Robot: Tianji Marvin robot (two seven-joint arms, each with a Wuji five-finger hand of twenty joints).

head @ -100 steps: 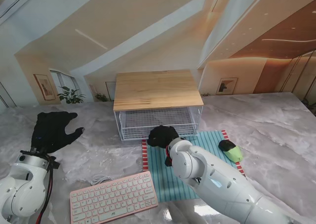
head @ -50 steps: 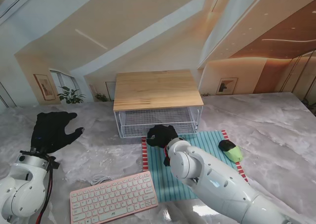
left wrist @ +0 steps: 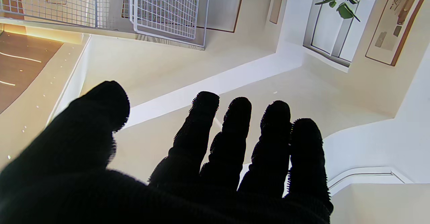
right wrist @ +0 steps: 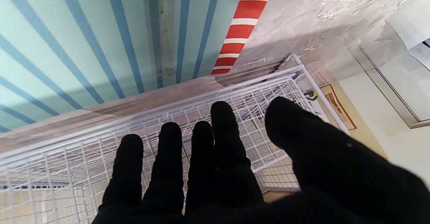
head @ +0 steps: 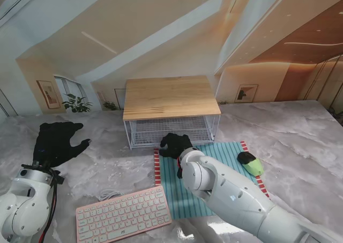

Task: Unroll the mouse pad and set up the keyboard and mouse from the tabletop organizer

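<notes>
The striped teal mouse pad with red-and-white edges lies unrolled in front of the organizer, a white wire drawer frame under a wooden top. On the pad's right part rests a black and green mouse. The pink keyboard sits on the marble nearer to me, left of the pad. My right hand is open, fingers spread, at the front rail of the wire drawer over the pad's far left corner. My left hand hovers open at the far left, holding nothing.
A white cable curls on the marble just beyond the keyboard. The wire drawer looks empty inside. My right forearm crosses over the near part of the pad.
My right hand has moved a little farther from me, up to the drawer's front rail. The left hand, keyboard and mouse have stayed put.
</notes>
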